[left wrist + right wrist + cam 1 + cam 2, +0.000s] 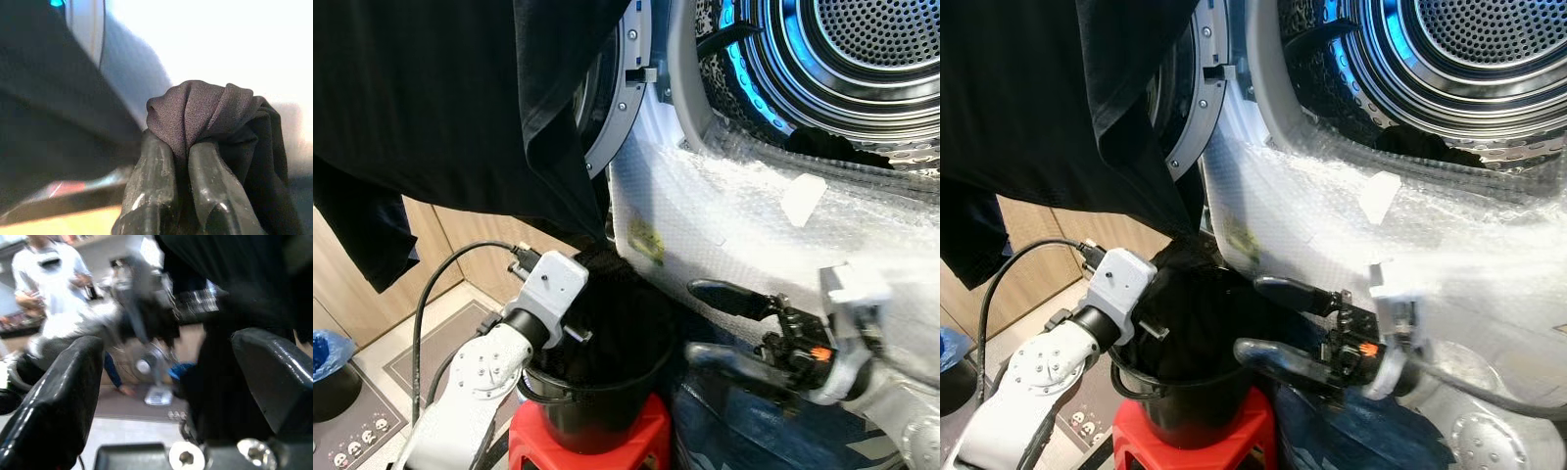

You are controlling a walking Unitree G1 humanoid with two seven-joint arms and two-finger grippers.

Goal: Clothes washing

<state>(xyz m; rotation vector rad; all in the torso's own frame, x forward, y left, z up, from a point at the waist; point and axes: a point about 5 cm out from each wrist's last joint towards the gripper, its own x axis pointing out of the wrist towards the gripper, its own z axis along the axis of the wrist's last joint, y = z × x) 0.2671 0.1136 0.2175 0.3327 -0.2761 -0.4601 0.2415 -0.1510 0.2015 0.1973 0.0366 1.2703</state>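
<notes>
Wood-panelled walls and a patterned floor mat (pixel 421 367) are framing the laundry corner where the robot is standing. Nearest the camera, a red stool (pixel 641 436) is carrying a black bucket (pixel 597 416), and the left tool (pixel 181 196) is reaching into it; the wrist view shows its two black fingers clenched on a bunched fold of dark garment (pixel 205 112), a finely woven, soft fabric that is creasing into rounded ridges above the fingertips. The right tool (pixel 705 323) is hovering just beside the bucket, over a crumpled blue item (pixel 744 431), with its long glossy fingers spread apart and gripping nothing. A large black cloth (pixel 440 108) is hanging across the upper part of the head views, matte and limp, partly covering the open washer door (pixel 617 98). Behind the arms, the washing machine (pixel 656 176) is showing a white front wrapped in bubble film (pixel 754 215), dimpled and shiny, with a yellow label stuck low on it. Farthest off, the drum (pixel 871 49) is standing open, perforated steel lit by a blue ring, and a small dark item is lying at its lip. Judged from this, loading is only beginning: at most one item is sitting in the drum, the gripped garment is not yet out of the bucket, and the door is not yet closed. In the right wrist view a person is standing in the blurred background.
</notes>
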